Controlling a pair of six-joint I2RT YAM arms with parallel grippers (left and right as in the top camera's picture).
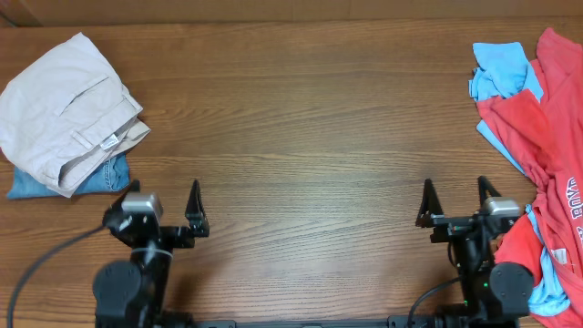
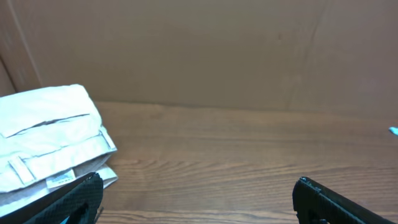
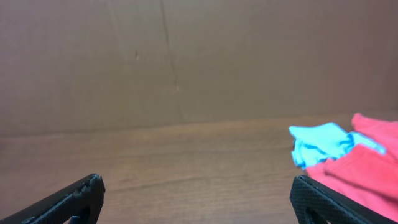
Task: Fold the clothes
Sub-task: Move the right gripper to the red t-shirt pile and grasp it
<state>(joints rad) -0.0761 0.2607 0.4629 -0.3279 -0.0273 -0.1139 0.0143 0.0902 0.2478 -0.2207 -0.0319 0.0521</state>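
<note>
beige trousers point(image 1: 64, 105) on jeans point(image 1: 107, 174), red T-shirt point(image 1: 545, 123) opposite

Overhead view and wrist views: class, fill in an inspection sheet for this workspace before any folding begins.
Surface: wooden table, no stains seen.
Job's things: red T-shirt and light blue shirt, crumpled together at the right edge, unfolded.
Clutter: beige trousers folded on top of jeans, far left.
Grippers: left gripper and right gripper both open, holding nothing.
Cables: black cable trails from the left arm.
Surroundings: cardboard wall behind the table.
</note>
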